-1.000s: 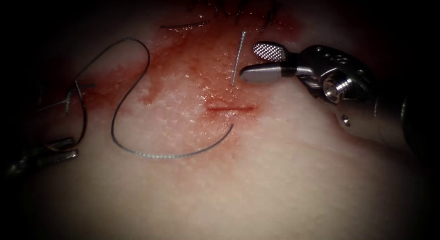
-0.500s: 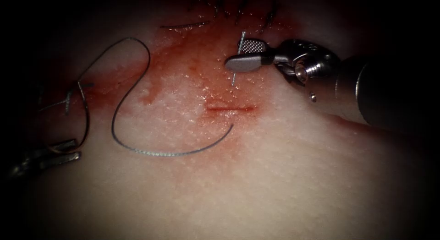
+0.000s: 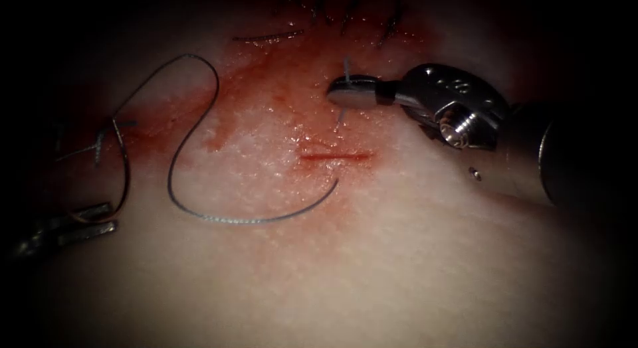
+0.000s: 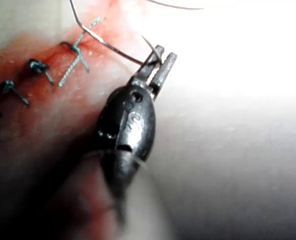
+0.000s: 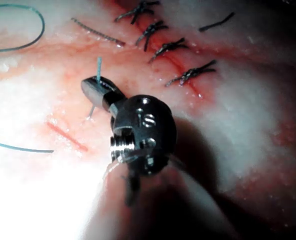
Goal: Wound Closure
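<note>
Endoscope view: right tool (image 3: 347,93) jaws closed on short thread tail (image 3: 343,89) standing from tissue (image 3: 399,255) above cut (image 3: 334,157); left tool (image 3: 93,218) grips needle (image 4: 153,50), off tissue, far left

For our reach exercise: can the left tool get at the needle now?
Yes: the left tool, far left, already holds the needle, and the right tool grips the short thread tail standing from the tissue.

The right tool (image 3: 351,94) is polished metal with bright highlights; the left tool (image 4: 158,62) is darker, duller metal. The tissue (image 3: 345,255) looks pale, moist and glossy (wetter under the red fluid (image 3: 266,102)). The thread (image 3: 199,95) is thin, braided and grey.
</note>
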### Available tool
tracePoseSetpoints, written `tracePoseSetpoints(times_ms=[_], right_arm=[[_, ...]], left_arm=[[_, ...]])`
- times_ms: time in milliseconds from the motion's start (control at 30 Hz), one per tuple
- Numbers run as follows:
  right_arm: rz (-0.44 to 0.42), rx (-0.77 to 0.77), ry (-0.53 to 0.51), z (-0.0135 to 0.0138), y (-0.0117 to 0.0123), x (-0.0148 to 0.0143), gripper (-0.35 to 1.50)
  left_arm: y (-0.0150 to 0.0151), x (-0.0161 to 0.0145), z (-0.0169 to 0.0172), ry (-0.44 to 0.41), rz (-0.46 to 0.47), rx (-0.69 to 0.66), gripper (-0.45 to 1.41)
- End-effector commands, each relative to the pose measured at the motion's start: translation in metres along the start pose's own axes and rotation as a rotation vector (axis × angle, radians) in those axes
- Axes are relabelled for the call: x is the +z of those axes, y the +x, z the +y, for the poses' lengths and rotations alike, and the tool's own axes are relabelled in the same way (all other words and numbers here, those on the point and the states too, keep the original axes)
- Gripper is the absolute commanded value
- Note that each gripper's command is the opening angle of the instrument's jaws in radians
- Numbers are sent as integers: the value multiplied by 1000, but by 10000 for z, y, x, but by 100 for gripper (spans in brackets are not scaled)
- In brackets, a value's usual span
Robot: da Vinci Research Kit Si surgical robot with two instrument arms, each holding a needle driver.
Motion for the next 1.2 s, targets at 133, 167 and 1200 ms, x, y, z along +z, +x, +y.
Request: tracePoseSetpoints(times_ms=[133,167,1200], right_arm=[[21,-3,5,-14,9,6,-35],[21,-4,4,-14,8,7,-35],[44,-4,46,-1,3,2,44]], left_arm=[[-4,6,5,-3,1,-3,-45],[-2,6,6,-3,1,-4,-45],[53,-51,-43,159,-9,-308,111]])
